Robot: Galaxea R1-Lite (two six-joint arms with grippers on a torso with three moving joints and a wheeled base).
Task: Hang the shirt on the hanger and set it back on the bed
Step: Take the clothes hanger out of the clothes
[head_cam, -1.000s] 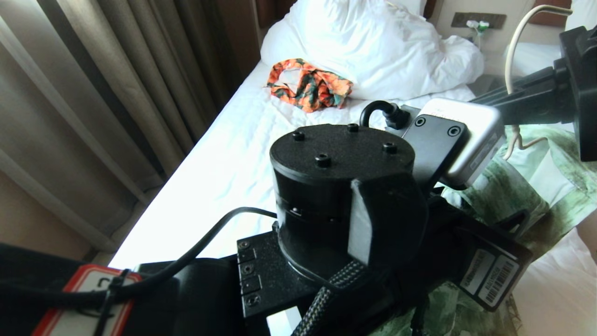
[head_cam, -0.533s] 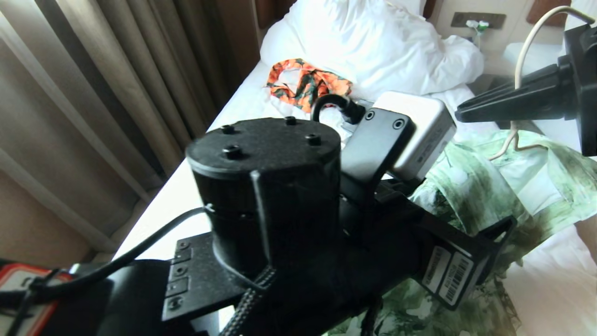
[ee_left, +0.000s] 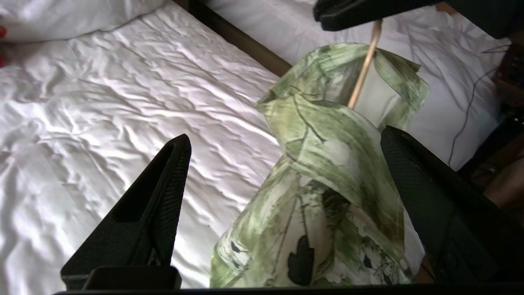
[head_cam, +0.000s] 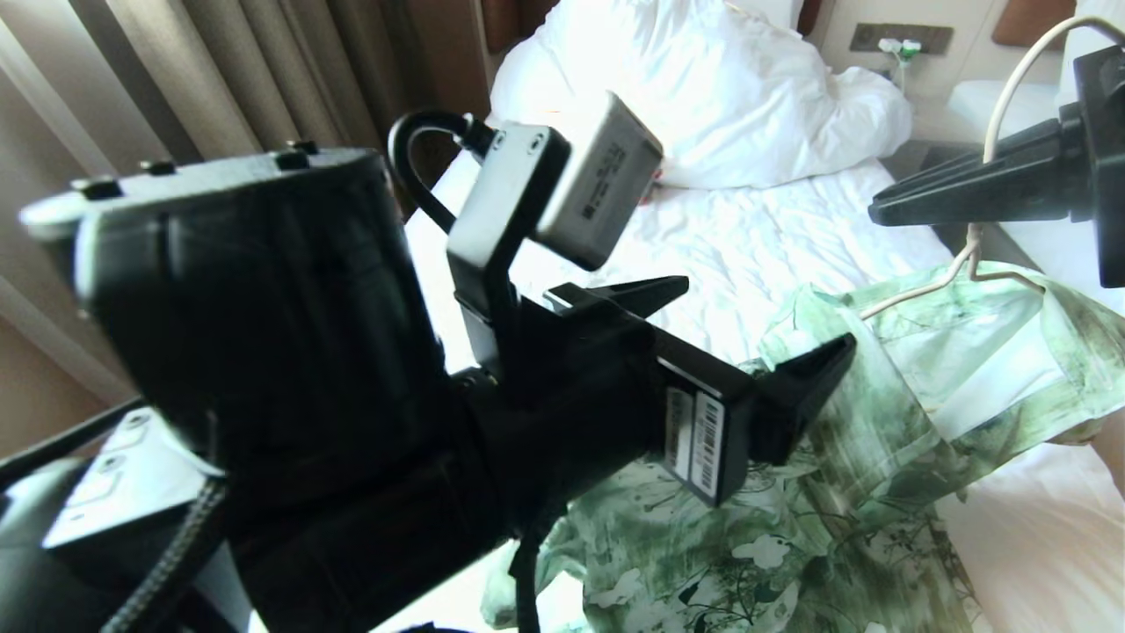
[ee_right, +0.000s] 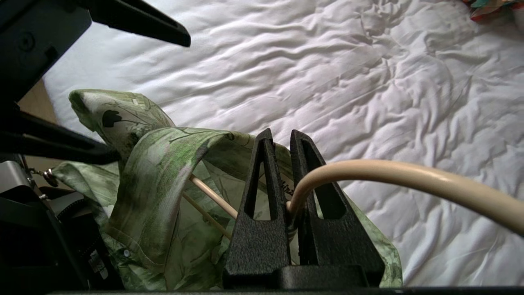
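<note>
Already shirt (head_cam: 879,440) draped over hanger (ee_right: 368,176), held aloft by right gripper (ee_right: 286,172) clamped on hook; left gripper (ee_left: 282,172) spread wide, empty; setting on bed (head_cam: 747,237) left undone

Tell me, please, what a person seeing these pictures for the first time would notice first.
First comes the left tool, big and dark in the foreground of the head view, its jaws spread wide beside the green leafy shirt. The shirt hangs draped over the cream hanger, whose neck the right tool pinches above the bed with its wrinkled white sheet.
</note>
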